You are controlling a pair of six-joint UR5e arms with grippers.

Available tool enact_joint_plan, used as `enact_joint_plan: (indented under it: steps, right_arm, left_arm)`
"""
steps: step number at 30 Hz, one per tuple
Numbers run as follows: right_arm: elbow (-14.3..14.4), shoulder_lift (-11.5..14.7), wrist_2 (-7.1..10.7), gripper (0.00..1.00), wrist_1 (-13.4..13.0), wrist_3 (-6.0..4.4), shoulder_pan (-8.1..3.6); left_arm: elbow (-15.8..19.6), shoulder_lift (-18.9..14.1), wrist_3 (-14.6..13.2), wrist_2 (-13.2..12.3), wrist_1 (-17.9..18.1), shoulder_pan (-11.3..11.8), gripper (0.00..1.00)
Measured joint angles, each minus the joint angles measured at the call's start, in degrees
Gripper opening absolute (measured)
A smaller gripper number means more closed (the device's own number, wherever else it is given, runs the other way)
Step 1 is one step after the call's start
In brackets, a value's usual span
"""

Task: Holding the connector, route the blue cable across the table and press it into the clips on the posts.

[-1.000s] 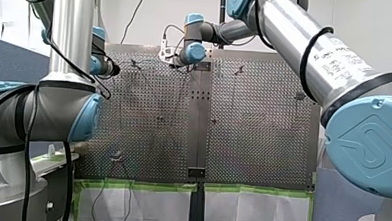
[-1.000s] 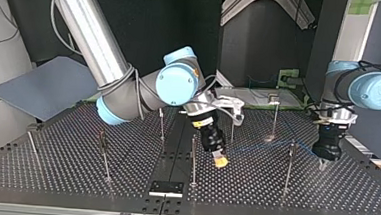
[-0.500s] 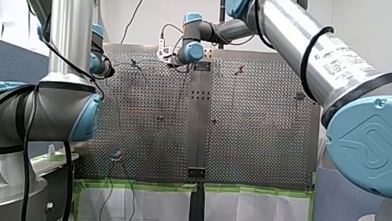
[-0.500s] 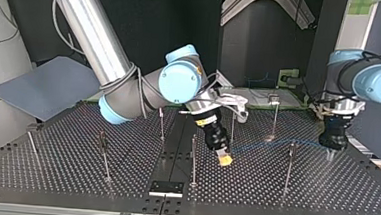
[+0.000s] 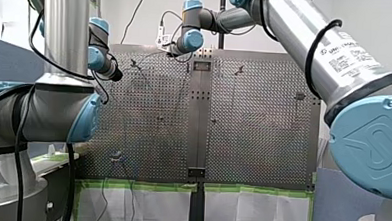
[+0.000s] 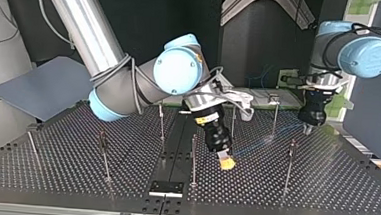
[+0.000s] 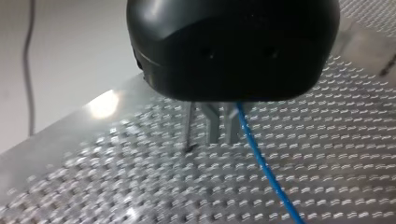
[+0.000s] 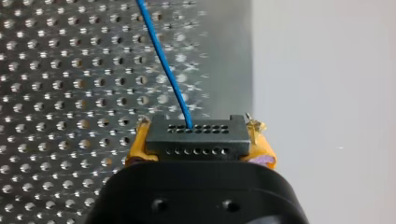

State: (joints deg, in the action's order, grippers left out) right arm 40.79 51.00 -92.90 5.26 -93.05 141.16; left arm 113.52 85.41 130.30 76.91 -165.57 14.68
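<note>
My right arm's black gripper with yellow pads [image 6: 226, 163] tilts down and forward, clamped on a black rectangular connector [image 8: 196, 139]. My left arm's black gripper [image 6: 309, 128] hangs vertical, wrist raised.

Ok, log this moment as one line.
right gripper: shut on connector | blue cable: runs from connector | left gripper: beside cable, over perforated table
</note>
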Motion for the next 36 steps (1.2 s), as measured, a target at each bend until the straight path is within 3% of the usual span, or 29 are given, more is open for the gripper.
enact_joint_plan:
  steps: [1,2,3,5,10,11,13,20,26,36]
  right_arm:
    - [0.01,0.21,0.01,0.00,0.22,-0.09,0.04]
    - [0.02,0.44,0.03,0.00,0.49,-0.17,0.09]
    - [0.02,0.58,0.04,0.00,0.65,-0.22,0.14]
    - [0.04,0.77,0.06,0.00,0.94,-0.27,0.27]
    - [0.29,0.91,0.14,0.00,1.38,-0.44,0.76]
    - [0.63,0.95,0.15,0.00,1.48,-0.49,0.90]
    - [1.28,1.11,0.12,0.00,1.60,-0.53,1.04]
    - [4.48,3.55,-0.39,0.00,1.16,-0.34,0.92]
    - [7.80,6.49,-0.20,0.00,1.10,-0.04,0.86]
    - [12.85,7.06,1.19,0.00,0.89,0.08,1.25]
  left_arm:
    - [0.52,-0.50,-0.48,0.48,-0.50,-0.50,0.31]
    - [1.04,-1.03,-1.01,1.00,-1.01,-1.03,0.38]
    - [1.78,-1.78,-1.73,1.69,-1.78,-1.77,0.38]
    - [2.92,-2.92,-2.86,2.49,-2.89,-2.91,0.53]
    - [5.73,-5.72,-5.65,3.19,-5.72,-5.63,0.53]
    - [6.20,-6.19,-6.12,3.22,-6.17,-5.94,0.96]
    - [7.29,-7.28,-7.22,3.38,-7.29,-6.58,1.00]
    - [9.91,-10.80,-9.83,6.03,-10.55,-9.04,1.00]
    - [10.34,-14.15,-11.05,9.18,-10.74,-9.71,1.00]
    - [10.45,-14.94,-7.15,5.82,-10.36,-10.05,1.00]
